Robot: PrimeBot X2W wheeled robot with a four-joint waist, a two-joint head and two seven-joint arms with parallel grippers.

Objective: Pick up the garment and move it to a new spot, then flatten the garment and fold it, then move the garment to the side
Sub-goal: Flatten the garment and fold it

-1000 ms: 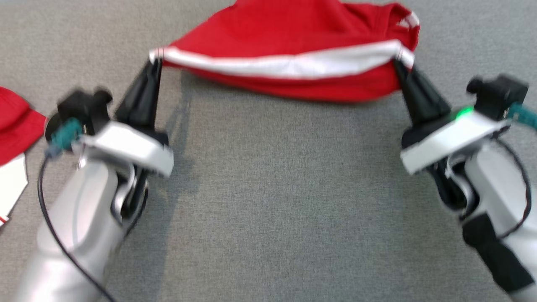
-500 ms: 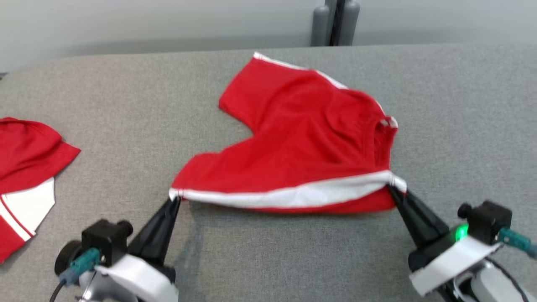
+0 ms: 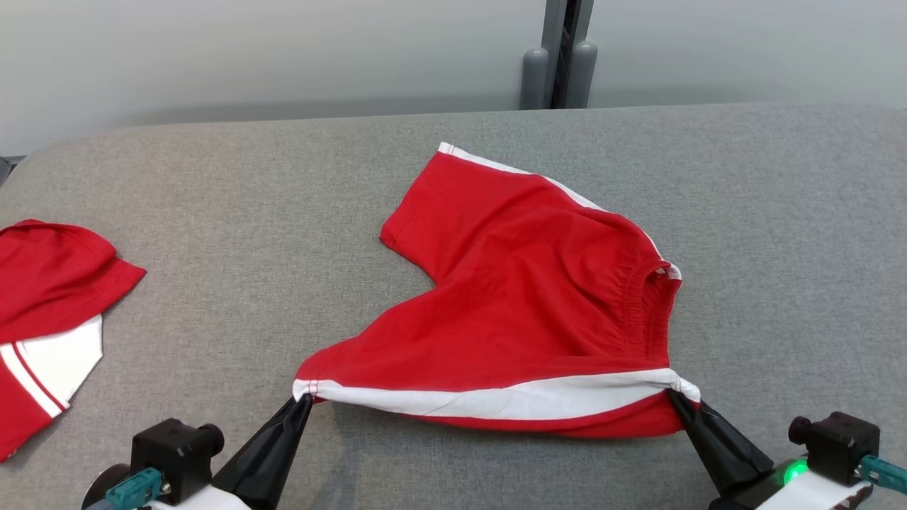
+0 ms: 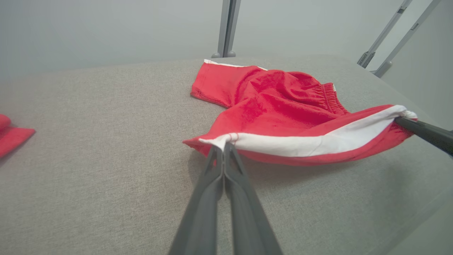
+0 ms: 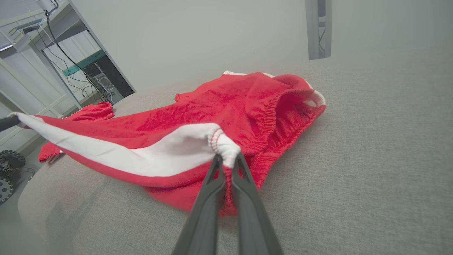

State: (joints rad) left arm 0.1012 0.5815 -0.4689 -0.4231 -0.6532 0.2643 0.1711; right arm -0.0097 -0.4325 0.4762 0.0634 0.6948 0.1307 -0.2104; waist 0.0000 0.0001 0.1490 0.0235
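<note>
Red shorts [image 3: 538, 297] with a white side stripe lie mid-way across the grey fabric table [image 3: 212, 212], one leg pointing toward the far edge by a pale wall. My left pincer [image 3: 303, 400] is clenched on the stripe's hem corner and my right pincer [image 3: 673, 397] on its waistband end, with the stripe stretched between them and raised a little. Grey fabric spreads wide on both sides. Another red-and-white garment [image 3: 49, 297] lies well apart, at my left edge.

- Showing bright red on the shorts [image 3: 524, 297], with a white stripe [image 3: 510, 400] along the side.
- Showing flecked grey on the table [image 3: 212, 212].
- Showing red plus white on the other garment [image 3: 42, 312].
</note>
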